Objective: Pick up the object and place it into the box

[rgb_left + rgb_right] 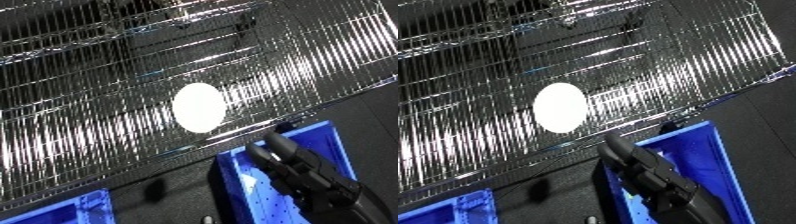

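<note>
My right hand [642, 172] reaches up-left over blue bin [704, 150], toward wire shelf [107, 75]; fingers straight, pressed together, holding nothing. White oval object [198, 107] lies on shelf, just beyond fingertips.

A flat white oval object [198, 107] lies on a shiny wire-mesh shelf [89, 75] that slants across the view. Below its edge, a black robot hand [306, 175] reaches up over a blue plastic bin [330, 137], fingers straight. Another blue bin [75, 210] shows at lower left.
</note>
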Controlling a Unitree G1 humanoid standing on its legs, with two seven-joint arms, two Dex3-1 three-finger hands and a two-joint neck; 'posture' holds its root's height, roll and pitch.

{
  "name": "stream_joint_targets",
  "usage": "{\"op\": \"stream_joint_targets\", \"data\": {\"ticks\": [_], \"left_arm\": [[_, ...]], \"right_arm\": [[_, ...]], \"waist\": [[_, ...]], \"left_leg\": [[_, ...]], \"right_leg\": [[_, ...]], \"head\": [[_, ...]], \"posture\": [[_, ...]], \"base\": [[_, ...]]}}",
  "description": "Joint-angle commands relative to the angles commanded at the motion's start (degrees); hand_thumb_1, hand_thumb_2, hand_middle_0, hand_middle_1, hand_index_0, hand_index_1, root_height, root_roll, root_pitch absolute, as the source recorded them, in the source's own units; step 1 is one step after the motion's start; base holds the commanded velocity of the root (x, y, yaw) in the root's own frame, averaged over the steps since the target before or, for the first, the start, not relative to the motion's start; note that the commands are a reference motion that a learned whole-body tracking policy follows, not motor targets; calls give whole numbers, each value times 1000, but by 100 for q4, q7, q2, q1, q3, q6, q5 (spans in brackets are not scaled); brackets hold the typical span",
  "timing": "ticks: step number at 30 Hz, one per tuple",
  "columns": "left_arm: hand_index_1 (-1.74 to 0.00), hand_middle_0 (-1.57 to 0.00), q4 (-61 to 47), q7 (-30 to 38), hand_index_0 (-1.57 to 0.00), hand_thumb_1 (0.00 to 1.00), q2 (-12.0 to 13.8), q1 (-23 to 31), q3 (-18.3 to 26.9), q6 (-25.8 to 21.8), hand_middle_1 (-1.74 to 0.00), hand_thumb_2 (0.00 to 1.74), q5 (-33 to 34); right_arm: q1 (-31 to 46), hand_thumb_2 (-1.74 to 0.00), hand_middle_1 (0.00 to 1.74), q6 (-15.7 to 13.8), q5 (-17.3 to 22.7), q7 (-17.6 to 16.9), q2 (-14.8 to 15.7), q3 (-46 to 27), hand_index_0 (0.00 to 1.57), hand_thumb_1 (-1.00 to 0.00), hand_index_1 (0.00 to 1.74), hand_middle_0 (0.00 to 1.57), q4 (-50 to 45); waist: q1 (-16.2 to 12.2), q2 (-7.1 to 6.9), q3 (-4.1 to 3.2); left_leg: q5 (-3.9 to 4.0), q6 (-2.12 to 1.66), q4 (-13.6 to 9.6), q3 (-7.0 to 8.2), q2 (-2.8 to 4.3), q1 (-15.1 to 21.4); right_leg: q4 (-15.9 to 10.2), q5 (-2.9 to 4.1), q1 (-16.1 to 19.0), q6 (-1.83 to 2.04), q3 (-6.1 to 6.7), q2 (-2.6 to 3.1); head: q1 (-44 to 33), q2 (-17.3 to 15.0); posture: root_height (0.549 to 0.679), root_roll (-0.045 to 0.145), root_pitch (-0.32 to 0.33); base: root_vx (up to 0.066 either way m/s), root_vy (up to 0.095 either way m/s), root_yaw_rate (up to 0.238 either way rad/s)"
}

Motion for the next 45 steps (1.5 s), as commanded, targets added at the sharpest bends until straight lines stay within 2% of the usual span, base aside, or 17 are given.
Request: {"op": "stream_joint_targets", "data": {"ticks": [5,10,14,24,31,45], "left_arm": [[0,0,-111,100,0,0,-37,-37,-28,50,0,0,70],[0,0,-268,226,0,0,-67,-45,-84,101,0,0,133],[0,0,-329,272,0,0,-72,-62,-132,130,0,0,172],[0,0,-484,352,0,0,-91,-191,-373,187,0,0,188],[0,0,-544,352,0,0,-75,-242,-511,209,0,0,161],[0,0,-761,343,0,0,-57,-216,-802,243,0,0,98]], "right_arm": [[-323,0,0,-211,-338,-562,-34,-131,0,0,0,0,224],[-681,0,0,-309,-1156,-1382,-258,-25,0,0,0,0,567],[-1035,0,0,-381,-1595,-1836,-423,106,0,0,0,0,958],[-1966,0,0,-281,-2104,-2858,-766,644,0,0,0,0,2038],[-2479,0,0,-132,-1942,-2932,-889,994,0,0,0,0,2794],[-3239,0,0,51,-1628,-2536,-879,1555,0,0,0,0,4244]], "waist": [[68,26,4],[155,56,54],[241,80,88],[451,197,199],[564,293,262],[727,489,265]], "left_leg": [[9,12,3,-14,-16,21],[13,36,35,-55,-46,19],[14,54,74,-96,-74,-3],[10,91,155,-195,-176,-90],[3,114,219,-244,-236,-186],[36,145,246,-265,-344,-460]], "right_leg": [[11,-10,41,-29,-42,-20],[64,-22,45,-64,-73,-40],[124,-41,34,-92,-97,-56],[257,-78,-27,-153,-158,-127],[358,-93,-126,-185,-180,-177],[484,-68,-452,-220,-199,-240]], "head": [[75,-6],[204,-35],[333,-52],[706,5],[940,45],[1332,135]], "posture": [[649,45,54],[648,46,47],[647,46,43],[645,51,38],[643,55,41],[640,60,70]], "base": [[27,2,40],[24,-1,50],[17,-2,47],[14,2,70],[16,12,57],[15,19,47]]}}
